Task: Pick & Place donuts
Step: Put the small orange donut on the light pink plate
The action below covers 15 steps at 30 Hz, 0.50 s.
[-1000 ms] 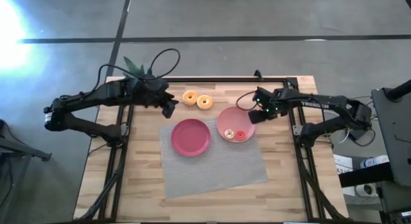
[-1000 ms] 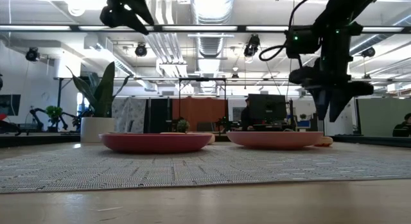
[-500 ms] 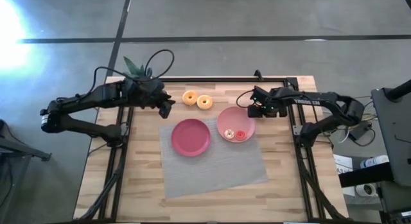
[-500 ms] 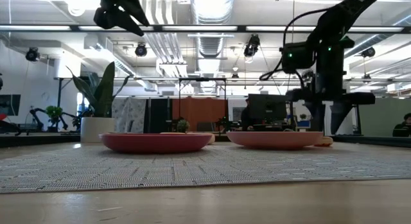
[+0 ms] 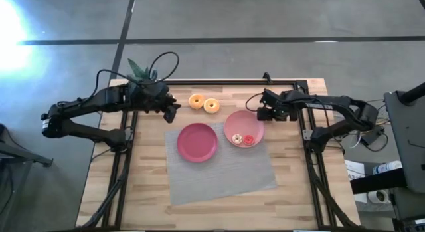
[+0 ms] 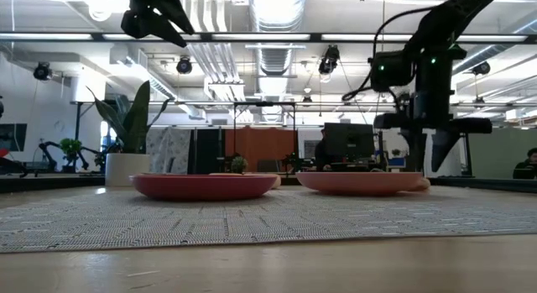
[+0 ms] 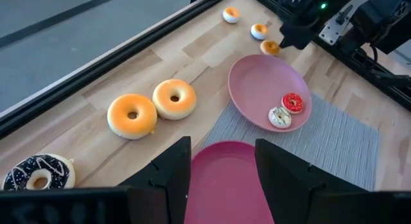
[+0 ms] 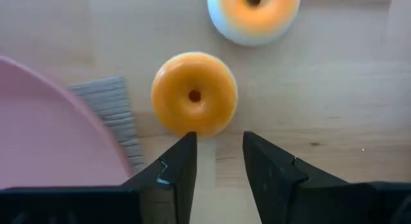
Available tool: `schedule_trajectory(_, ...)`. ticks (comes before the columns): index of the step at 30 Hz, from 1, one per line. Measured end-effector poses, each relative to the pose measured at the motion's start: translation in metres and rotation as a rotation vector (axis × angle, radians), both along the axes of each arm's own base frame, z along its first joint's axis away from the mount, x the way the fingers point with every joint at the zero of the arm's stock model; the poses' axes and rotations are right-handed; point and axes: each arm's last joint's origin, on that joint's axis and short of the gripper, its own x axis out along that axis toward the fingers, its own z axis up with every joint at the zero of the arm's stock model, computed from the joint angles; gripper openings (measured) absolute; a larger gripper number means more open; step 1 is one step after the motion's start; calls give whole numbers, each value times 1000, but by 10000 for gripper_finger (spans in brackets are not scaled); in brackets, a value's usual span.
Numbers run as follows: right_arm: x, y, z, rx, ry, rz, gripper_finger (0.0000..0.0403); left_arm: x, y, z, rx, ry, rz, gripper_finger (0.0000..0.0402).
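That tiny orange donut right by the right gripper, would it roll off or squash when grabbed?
The tiny orange donut lies flat on the wooden table, so it probably won't roll. Its glossy, rounded surface suggests hard plastic that may slip between the right gripper fingers rather than squash.

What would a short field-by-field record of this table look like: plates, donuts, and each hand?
pink plate: holds a red donut and a whitish donut
magenta plate: nothing on it
big donuts: two orange-tan and one dark, on the wood
tiny orange donut: on the wood beside the pink plate
right hand: open, just short of the tiny orange donut, holding nothing
left hand: open, high above the wood, behind and left of the magenta plate, holding nothing
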Motion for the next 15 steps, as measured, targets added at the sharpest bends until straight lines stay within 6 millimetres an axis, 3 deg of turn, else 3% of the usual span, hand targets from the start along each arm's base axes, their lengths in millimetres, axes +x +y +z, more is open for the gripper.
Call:
schedule_trajectory(5,-9,-1,6,-41,-8,-14,135,1,0,1,7,-13,-3,147)
schedule_trajectory(15,-4,-13,-13,-37,-30,-71,159,2,0,3,24,-24,-13,147)
